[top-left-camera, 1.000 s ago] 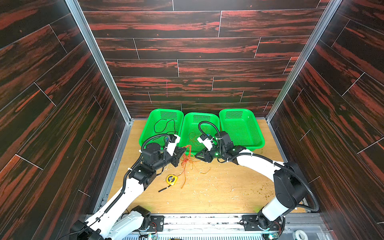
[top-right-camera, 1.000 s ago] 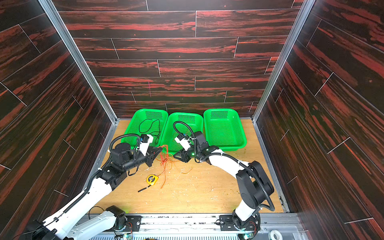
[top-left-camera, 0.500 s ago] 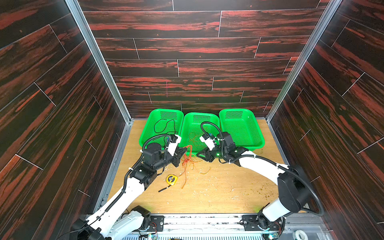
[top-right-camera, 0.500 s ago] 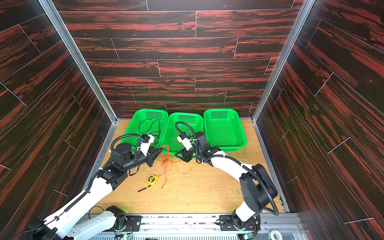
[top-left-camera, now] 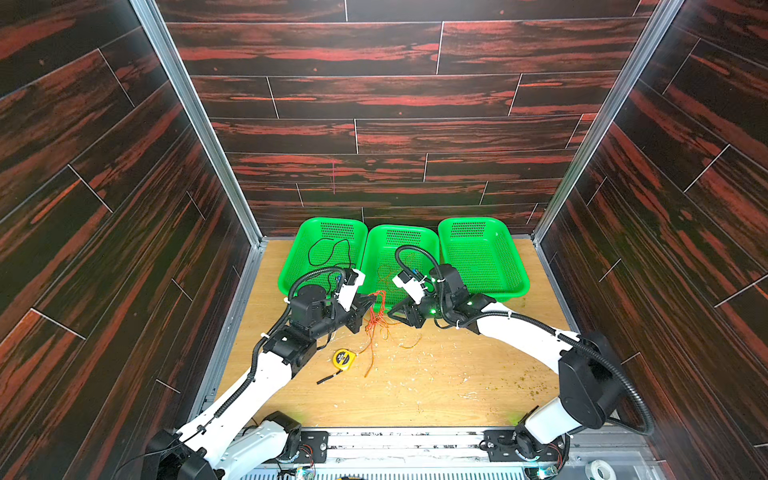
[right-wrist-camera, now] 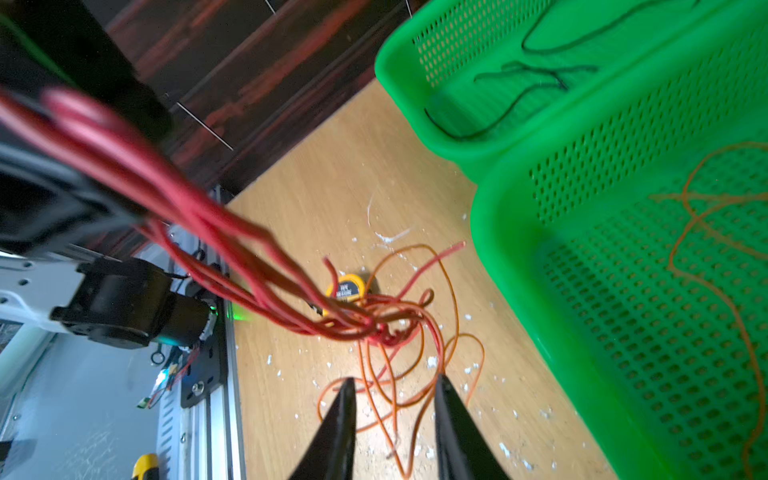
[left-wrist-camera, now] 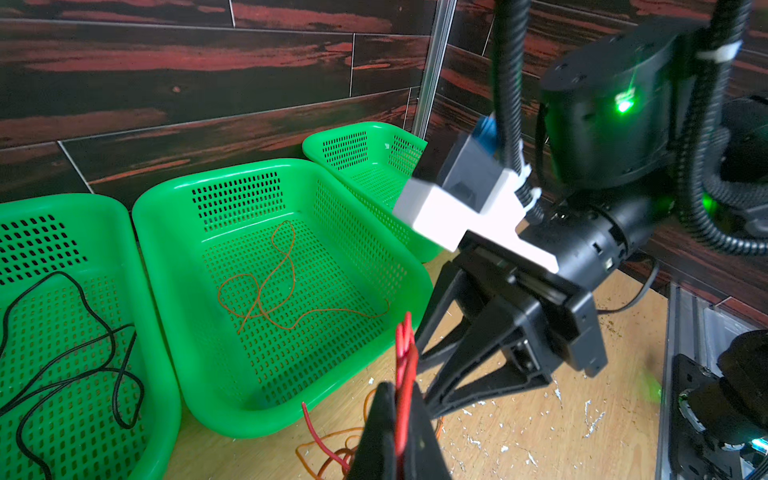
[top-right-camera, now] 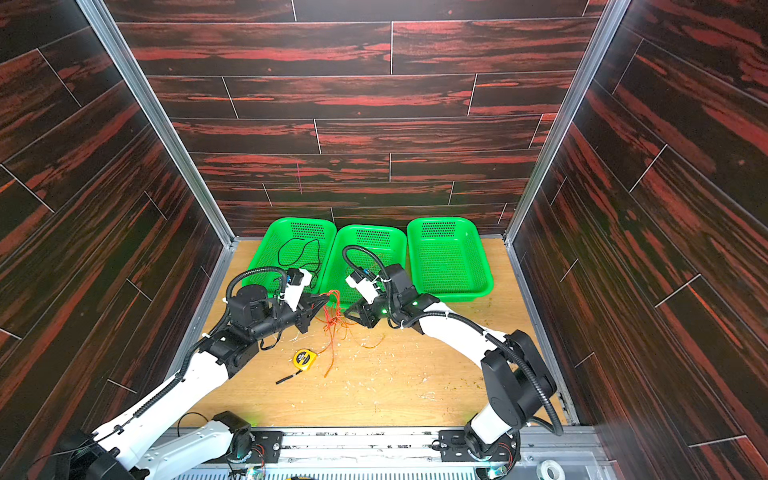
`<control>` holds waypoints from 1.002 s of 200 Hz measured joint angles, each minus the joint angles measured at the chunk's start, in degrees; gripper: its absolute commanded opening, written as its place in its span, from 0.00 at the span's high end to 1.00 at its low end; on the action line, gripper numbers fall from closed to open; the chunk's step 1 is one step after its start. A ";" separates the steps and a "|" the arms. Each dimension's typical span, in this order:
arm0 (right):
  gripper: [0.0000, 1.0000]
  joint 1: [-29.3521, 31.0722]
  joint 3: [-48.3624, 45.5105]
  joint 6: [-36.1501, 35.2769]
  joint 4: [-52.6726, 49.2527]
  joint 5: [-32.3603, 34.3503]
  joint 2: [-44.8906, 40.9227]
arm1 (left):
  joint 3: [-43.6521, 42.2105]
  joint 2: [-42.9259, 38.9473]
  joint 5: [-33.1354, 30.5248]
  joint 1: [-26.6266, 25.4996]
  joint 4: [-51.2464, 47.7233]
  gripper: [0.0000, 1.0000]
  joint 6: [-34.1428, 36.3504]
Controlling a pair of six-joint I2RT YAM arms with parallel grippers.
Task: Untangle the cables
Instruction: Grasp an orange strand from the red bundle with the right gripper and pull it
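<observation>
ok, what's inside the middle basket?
One thin orange wire lies loosely looped on the floor of the middle basket; nothing else shows. In both top views the right arm covers part of that floor.

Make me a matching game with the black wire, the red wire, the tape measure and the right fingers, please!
Things:
1 black wire
2 red wire
3 tape measure
4 right fingers

Places and states:
A yellow, lying on the table
B standing apart
C in a green basket
D pinched by the left fingers

Pairs: 1-C, 2-D, 3-A, 4-B.
</observation>
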 measured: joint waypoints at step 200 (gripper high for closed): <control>0.88 -0.02 1.01 0.87 -1.09 0.66 5.11 | 0.00 -0.20 -1.46 -0.33 0.37 1.00 0.02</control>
